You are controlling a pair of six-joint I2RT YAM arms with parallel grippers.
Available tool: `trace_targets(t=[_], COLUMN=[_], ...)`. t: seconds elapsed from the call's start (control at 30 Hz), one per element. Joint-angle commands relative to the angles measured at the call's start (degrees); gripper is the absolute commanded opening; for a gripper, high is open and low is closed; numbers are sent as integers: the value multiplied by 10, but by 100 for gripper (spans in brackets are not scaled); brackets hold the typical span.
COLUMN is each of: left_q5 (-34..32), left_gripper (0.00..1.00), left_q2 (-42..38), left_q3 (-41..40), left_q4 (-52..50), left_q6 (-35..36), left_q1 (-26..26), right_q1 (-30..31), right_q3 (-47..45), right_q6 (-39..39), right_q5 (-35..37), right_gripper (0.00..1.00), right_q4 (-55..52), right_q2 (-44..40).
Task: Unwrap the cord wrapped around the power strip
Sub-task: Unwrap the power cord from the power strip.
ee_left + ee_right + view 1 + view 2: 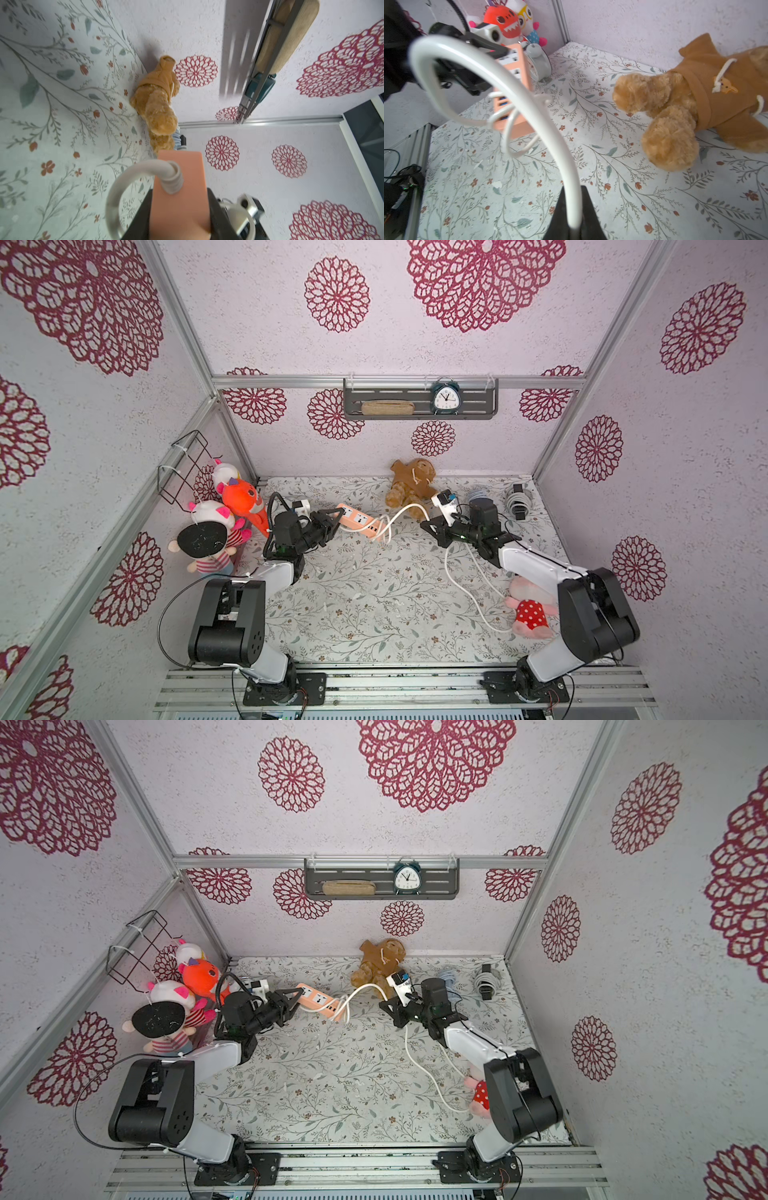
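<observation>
- The power strip (359, 523), orange with white sockets, sat over the back half of the floral surface (374, 597), left of centre, lying crosswise between the two arms.
- The left pincer (334, 517) held the strip by its left end. In the left wrist view the black fingers (218, 216) pressed against both long sides of the orange body.
- The white cord (405, 512) left the strip through a ribbed collar near the gripped end. A few loose loops circled the opposite end, beside the blue ports.
- From those loops the cord rose in an arch to the right pincer (428, 524), which was closed tight on it. The right wrist view showed the cord pinched between the dark fingers (591, 220).
- Past the right pincer the cord trailed across the surface toward the front right and reached a pink toy in a red spotted dress (530, 614) under the right arm.
- Whether the strip's free end touched the surface could not be told.
- A brown teddy bear (409, 485) lay against the back wall, just behind the arch of cord.
- A cluster of stuffed toys (232, 506) stood in the back left corner, behind the left arm.
- A bundle of coiled cable (517, 499) lay in the back right corner, apart from the cord.
- A teal alarm clock (445, 398) stood on a grey wall shelf (374, 414) above the surface.
</observation>
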Motion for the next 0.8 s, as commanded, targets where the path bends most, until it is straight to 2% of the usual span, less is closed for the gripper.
trace_targets(t=[0.0, 0.17, 0.3, 0.47, 0.6, 0.77], left_q5=[-70, -80, -72, -38, -17, -3], left_gripper=[0, 0, 0, 0, 0, 0], left_q2=[53, 111, 90, 52, -2, -86], left_q3=[29, 32, 16, -35, -72, -63], left_q4=[128, 240, 232, 239, 182, 23], left_q6=[-48, -121, -119, -136, -108, -27], left_q1=[-6, -5, 7, 61, 108, 137], right_q1=[6, 5, -12, -53, -64, -70], right_q3=[-69, -153, -161, -148, -157, -162], right_q6=[14, 60, 74, 99, 112, 131], right_q5=[-1, 68, 132, 175, 182, 207], right_gripper=[0, 0, 0, 0, 0, 0], right_q4=[-7, 21, 15, -6, 0, 0], right_q2=[-31, -30, 3, 49, 72, 86])
